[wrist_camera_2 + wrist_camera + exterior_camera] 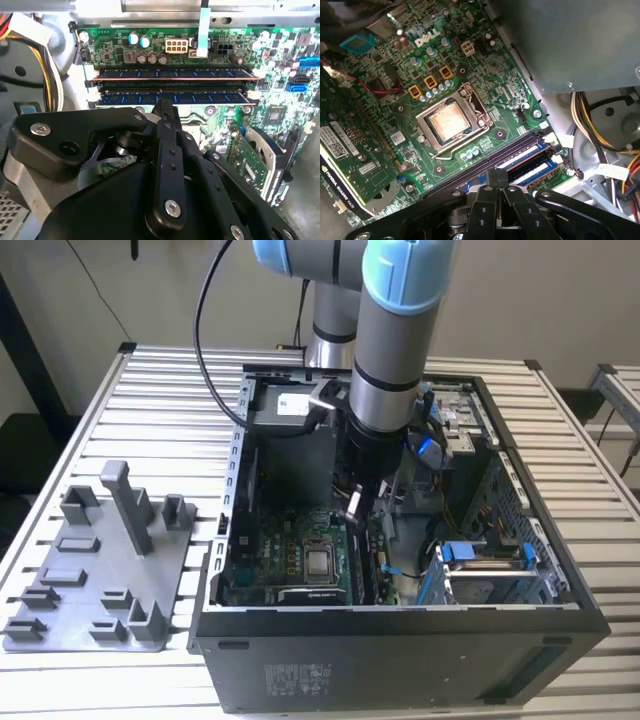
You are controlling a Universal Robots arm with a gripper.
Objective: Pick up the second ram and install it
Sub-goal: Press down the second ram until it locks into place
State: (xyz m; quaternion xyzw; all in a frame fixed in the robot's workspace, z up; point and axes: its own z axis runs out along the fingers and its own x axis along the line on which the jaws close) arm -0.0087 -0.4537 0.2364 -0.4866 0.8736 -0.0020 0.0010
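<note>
The second ram (200,96) is a bluish stick standing on edge in the motherboard slot nearer my gripper, parallel to another stick (175,74) in the slot behind it. White latches sit at both ends of the slots. My gripper (163,106) is shut, its black fingertips pressed together and resting on the top edge of the second ram near its middle. In the first wrist view the gripper (496,174) hangs over the same stick (536,171). In the exterior view the gripper (355,505) reaches down into the open computer case (400,640).
The processor socket (451,122) lies beside the slots and a graphics card (345,150) stands beyond it. Yellow and black cables (600,120) bundle by the case wall. A grey holder tray (100,580) lies on the slatted table at the exterior view's left.
</note>
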